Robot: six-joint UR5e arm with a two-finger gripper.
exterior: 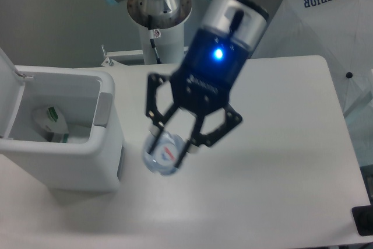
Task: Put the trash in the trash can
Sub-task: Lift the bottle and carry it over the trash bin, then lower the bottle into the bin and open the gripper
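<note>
My gripper (170, 146) is raised well above the table and shut on the crushed clear plastic bottle (165, 155), whose bluish label and white cap face the camera. The white trash can (70, 161) stands at the left with its flip lid open. Inside it lies the crumpled white wrapper with a green mark (50, 122). The held bottle hangs just right of the can's grey rim panel (104, 108) and outside the opening.
The arm's white base column (158, 27) stands at the table's back edge. A white sheet with blue lettering (335, 21) hangs at the right. A dark object (364, 220) sits at the lower right corner.
</note>
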